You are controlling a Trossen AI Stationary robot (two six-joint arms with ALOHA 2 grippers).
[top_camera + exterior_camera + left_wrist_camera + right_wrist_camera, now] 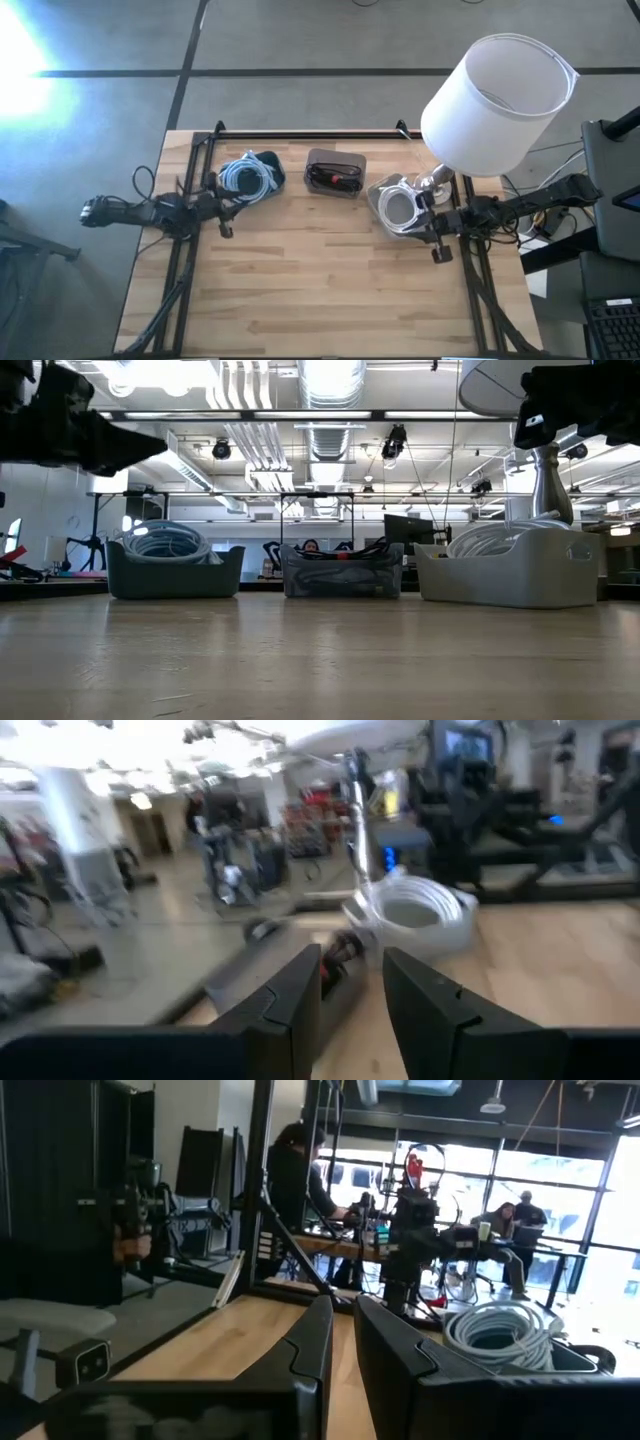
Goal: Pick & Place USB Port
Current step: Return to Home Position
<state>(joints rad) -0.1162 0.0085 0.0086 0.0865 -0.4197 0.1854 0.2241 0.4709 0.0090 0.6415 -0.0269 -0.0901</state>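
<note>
From my station, the black charger cables [336, 178] lie piled inside the grey bin [335, 157]. That bin stands in the middle of the row at the table's [320, 290] far side, and neither arm touches it. The left gripper [352, 960] hangs off to the bin's left, on the near side of the dark green bin [272, 170]. Its fingers [295, 1005] are parted with nothing between them. The right gripper [343, 1308] hangs off to the grey bin's right, just beside the near corner of the white bin [380, 192]. Its fingers [395, 1355] are apart by only a narrow slit, and that gap is empty too. So the cables sit between the two tools and apart from both, a little farther back on the table than either. I count three bins. The dark green one on the left holds pale coiled cable [243, 176], the grey one holds the dark cables, and the white one holds a white coil [399, 207]. The black cables are tangled together with a red spot among them, so I cannot count them one by one. There are two arms and one lamp [497, 95], whose white shade overhangs the far right corner behind the white bin. In the right wrist view I make out three people in the room beyond the table.
</note>
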